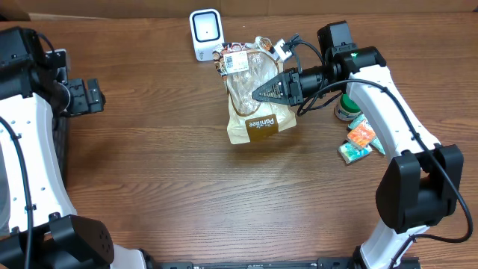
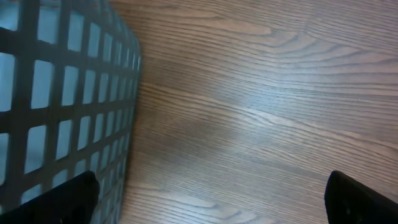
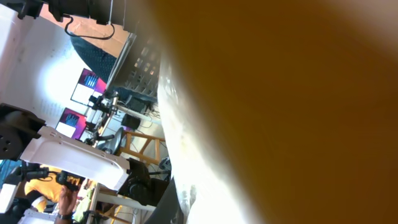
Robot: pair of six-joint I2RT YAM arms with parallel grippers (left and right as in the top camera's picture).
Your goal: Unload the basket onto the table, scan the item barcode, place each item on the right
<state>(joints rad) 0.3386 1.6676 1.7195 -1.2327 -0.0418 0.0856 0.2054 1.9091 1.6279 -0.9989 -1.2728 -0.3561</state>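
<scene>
The item is a clear and brown snack bag (image 1: 258, 119) with a white barcode label (image 1: 237, 61) at its top end. In the overhead view my right gripper (image 1: 259, 93) is shut on the bag's middle and holds it just right of the white scanner (image 1: 205, 33). The label end lies closest to the scanner. The right part of the right wrist view is filled by the blurred brown bag (image 3: 280, 93), which hides the fingers. My left gripper (image 1: 93, 97) stands open and empty at the far left, over bare wood (image 2: 249, 112).
A dark mesh basket (image 2: 56, 93) stands beside the left gripper. Orange and green packets (image 1: 360, 140) and a small round tin (image 1: 345, 109) lie under the right arm at the right.
</scene>
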